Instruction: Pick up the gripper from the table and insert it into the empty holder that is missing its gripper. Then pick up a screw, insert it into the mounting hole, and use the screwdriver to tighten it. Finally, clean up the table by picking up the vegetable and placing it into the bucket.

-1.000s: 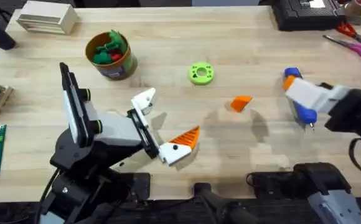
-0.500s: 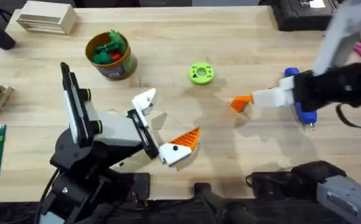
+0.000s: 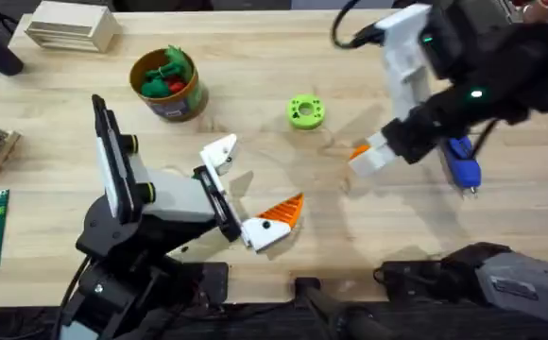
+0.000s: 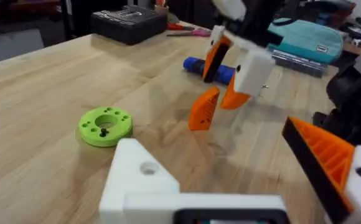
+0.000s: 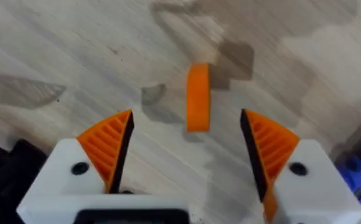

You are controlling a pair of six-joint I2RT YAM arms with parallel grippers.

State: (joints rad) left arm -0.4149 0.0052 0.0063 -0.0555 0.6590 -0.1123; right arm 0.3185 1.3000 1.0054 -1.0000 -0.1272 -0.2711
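Right gripper [image 5: 187,134] spread wide, nothing held. Orange ribbed pads [image 5: 109,149] either side of the orange fingertip [image 5: 198,98], gap on both sides, no contact seen. Fingertip standing on edge on the worktop [image 3: 255,57], pale base not made out. In overhead view, sits right of the lime-green ring [image 3: 304,111] and a little nearer the arm bases. Mostly covered there by the right gripper's white finger blocks, arm slanting in from the far right.

Left gripper [image 3: 255,184] also wide open and empty, left of the ring and nearer the bases, tilted over the worktop. One finger w/ its orange wedge tip [image 3: 283,210] in place. Other finger just the bare white holder [image 3: 219,151] – no tip on it, round hole visible on its face in left wrist view. Holder the closer of the two fingers to the ring, but well apart from it.

Blue screwdriver [image 3: 463,162] lying flat on the worktop, right of the ring, beyond the fingertip and partly under the right arm. Metal tip pointing toward the bases.

Tan-yellow bucket [image 3: 175,104] upright, left of the ring and slightly farther from the bases – leafy green and red toys [image 3: 165,74] inside. Ring itself flat on the worktop, small holes in its top face, touching nothing.
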